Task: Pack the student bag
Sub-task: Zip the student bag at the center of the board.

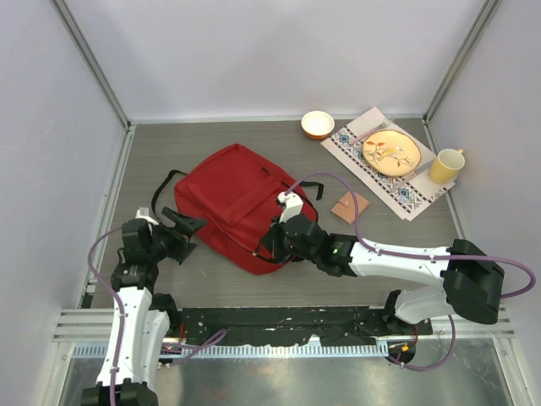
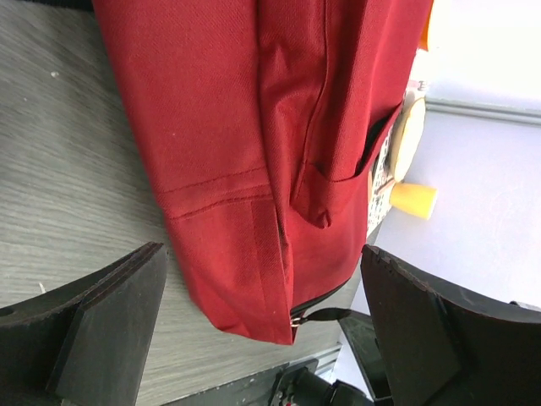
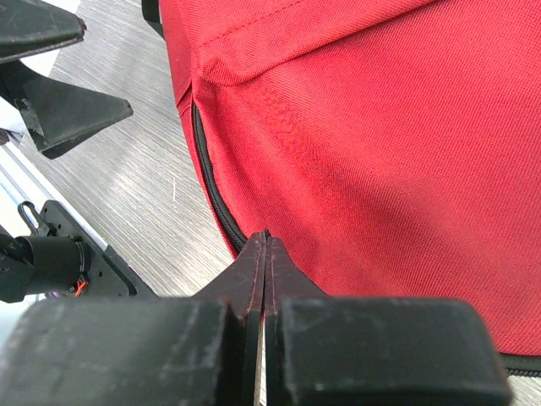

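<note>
Reading the near edge first: my right gripper (image 3: 265,254) has its jaws pressed flat together, tips on the dark zipper (image 3: 205,182) of the bag (image 1: 237,199). I cannot tell whether a pull is pinched between them. My left gripper (image 2: 264,304) stands wide open just beside the bag's left side, gripping nothing.

The bag lies flat in the middle of the grey wood-grain table (image 1: 169,144), slightly skewed, with black straps (image 1: 169,182) trailing out at its far left. It is woven red fabric, soft and slack, so I judge it light and apt to fold or drag if pulled by one point. The stitched seams, a strap or the zipper edge look like the firmest holds, and one arm should pin cloth while the other works the zipper.

Beyond it are a flat brown piece (image 1: 348,206), a patterned mat (image 1: 414,196) bearing a glazed plate (image 1: 390,152), a yellow cup (image 1: 445,165) and a small bowl (image 1: 317,123).
</note>
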Controlling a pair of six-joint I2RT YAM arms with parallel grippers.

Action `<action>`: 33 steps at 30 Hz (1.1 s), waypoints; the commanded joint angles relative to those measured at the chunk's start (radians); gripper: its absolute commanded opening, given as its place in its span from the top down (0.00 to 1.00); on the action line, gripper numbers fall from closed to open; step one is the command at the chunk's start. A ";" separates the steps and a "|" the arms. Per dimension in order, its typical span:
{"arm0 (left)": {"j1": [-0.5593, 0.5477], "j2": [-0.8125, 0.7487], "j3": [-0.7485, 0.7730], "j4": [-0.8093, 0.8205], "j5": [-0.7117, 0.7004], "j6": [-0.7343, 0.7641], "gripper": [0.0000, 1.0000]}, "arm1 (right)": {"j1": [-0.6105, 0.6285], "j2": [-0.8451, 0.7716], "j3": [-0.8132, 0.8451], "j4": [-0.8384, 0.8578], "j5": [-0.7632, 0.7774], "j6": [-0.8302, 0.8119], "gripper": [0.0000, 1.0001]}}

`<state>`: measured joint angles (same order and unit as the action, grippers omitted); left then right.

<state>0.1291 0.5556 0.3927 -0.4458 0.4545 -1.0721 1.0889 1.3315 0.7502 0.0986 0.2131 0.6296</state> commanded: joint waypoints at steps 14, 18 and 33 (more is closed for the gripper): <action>-0.350 0.016 0.028 0.090 -0.186 -0.127 0.00 | -0.004 -0.028 0.041 0.029 0.045 -0.005 0.99; -0.465 0.062 0.029 0.124 -0.258 -0.158 0.00 | -0.004 -0.026 0.038 0.036 0.049 -0.001 0.99; -0.669 0.375 -0.017 0.490 -0.387 -0.253 0.42 | -0.004 -0.055 0.003 0.065 0.032 0.007 0.99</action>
<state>-0.5339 0.8928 0.3836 -0.1036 0.1123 -1.3056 1.0889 1.3262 0.7498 0.0978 0.2264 0.6312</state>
